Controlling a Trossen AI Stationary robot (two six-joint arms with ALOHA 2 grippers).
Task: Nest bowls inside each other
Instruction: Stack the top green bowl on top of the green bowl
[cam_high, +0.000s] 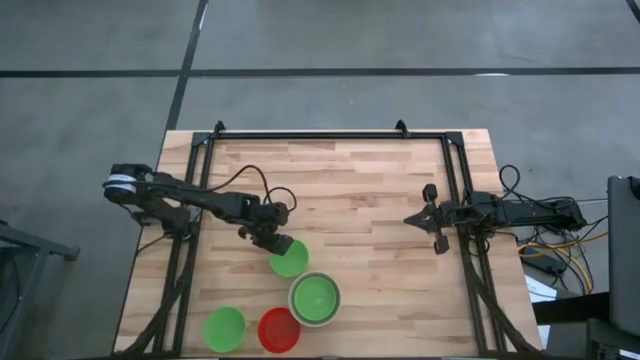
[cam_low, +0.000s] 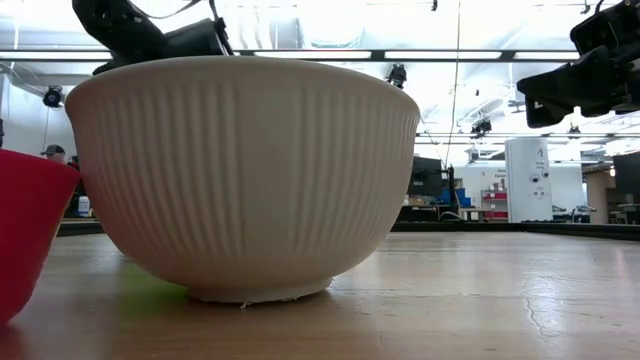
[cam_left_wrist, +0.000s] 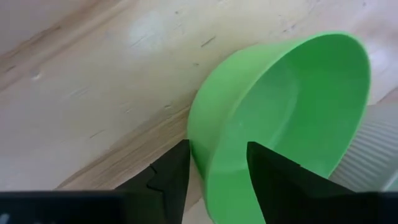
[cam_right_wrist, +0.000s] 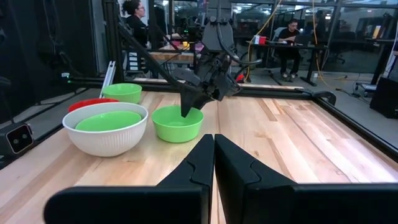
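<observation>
A bright green bowl (cam_high: 290, 260) (cam_left_wrist: 292, 106) (cam_right_wrist: 178, 123) stands on its base on the wooden table. My left gripper (cam_high: 272, 238) (cam_left_wrist: 217, 149) (cam_right_wrist: 189, 106) slants down over its rim, open, with one finger inside the bowl and one outside. Nearer the front stands the white ribbed bowl (cam_high: 338, 300) (cam_low: 240, 170) (cam_right_wrist: 106, 140) with a second green bowl (cam_high: 315, 297) (cam_right_wrist: 109, 120) nested in it. A red bowl (cam_high: 279, 330) (cam_low: 25, 230) and a third green bowl (cam_high: 224, 328) (cam_right_wrist: 122, 92) stand at the front edge. My right gripper (cam_high: 410, 220) (cam_right_wrist: 214, 140) waits shut at the right. My left gripper straddles the green bowl's wall at the rim (cam_left_wrist: 193, 134) on the side toward the table's left. It comes slanting down from the left. Whether either finger touches the wall, I cannot tell. The bowl stands flat on the table.
A black metal frame (cam_high: 330, 135) runs along the table's far edge and down both sides. Bare wood lies between the bowls and the right arm. People sit at desks in the room beyond the table.
</observation>
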